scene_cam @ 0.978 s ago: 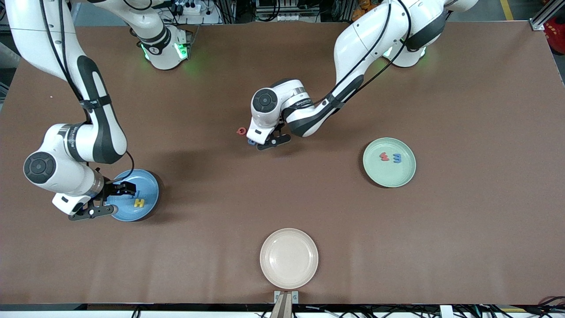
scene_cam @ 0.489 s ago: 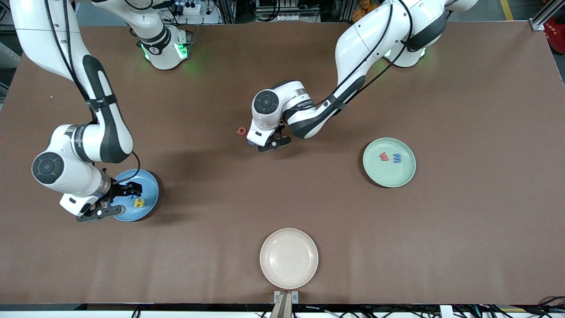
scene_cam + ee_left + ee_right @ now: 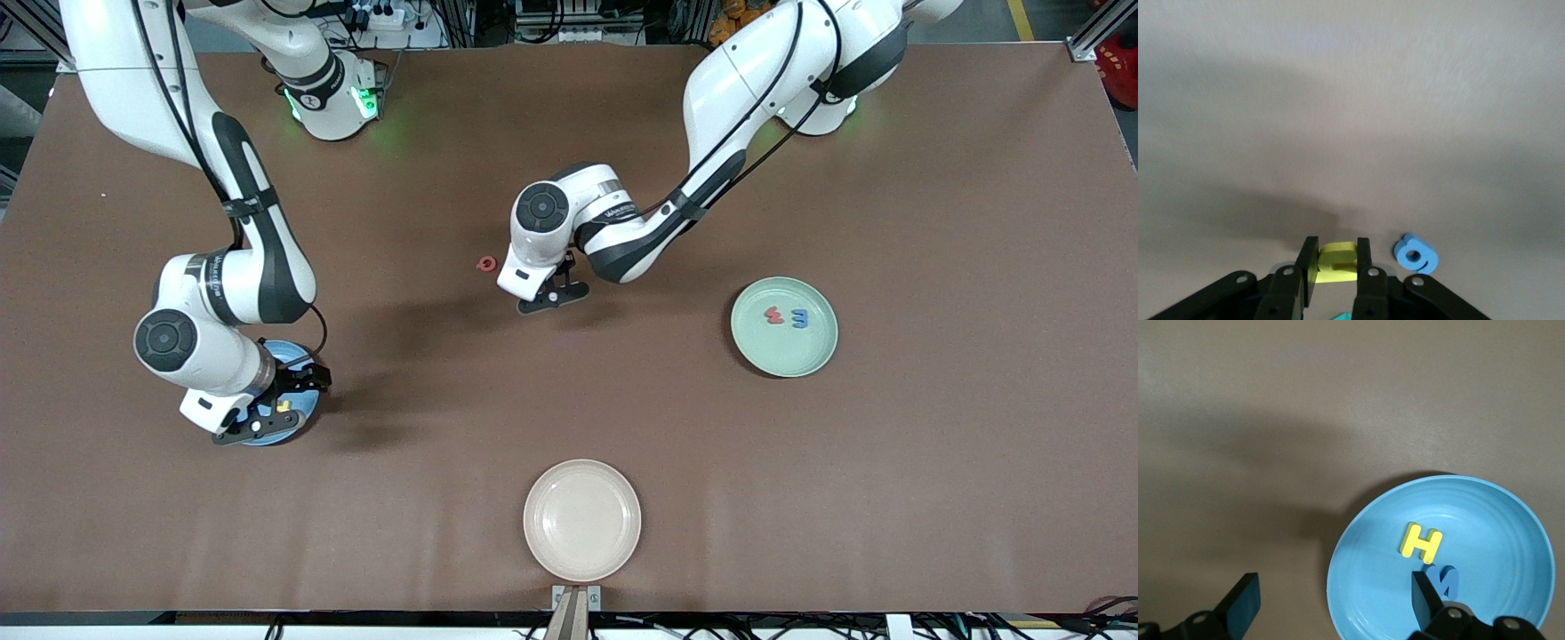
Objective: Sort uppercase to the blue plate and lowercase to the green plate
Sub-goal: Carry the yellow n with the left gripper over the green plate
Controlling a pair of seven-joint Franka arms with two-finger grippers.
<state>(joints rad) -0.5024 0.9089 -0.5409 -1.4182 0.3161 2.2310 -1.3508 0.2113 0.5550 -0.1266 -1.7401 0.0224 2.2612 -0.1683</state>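
Across the front view, the right tool (image 3: 283,397) hangs over the blue plate (image 3: 302,411); red w (image 3: 774,315) and blue m (image 3: 800,317) lie in the green plate (image 3: 818,348). Left wrist view: the left tool (image 3: 1335,267) grips a yellow letter (image 3: 1335,261) beside a blue g (image 3: 1416,253). Right wrist view: fingers spread wide above yellow H (image 3: 1421,542) and blue M (image 3: 1441,579).

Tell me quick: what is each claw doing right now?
Left claw: shut on a yellow letter.
Right claw: open, empty, over the blue plate.

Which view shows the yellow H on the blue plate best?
Right wrist view: yellow H lies fully visible on the blue plate. Front view shows only a yellow speck under the right arm. Left wrist view misses it.
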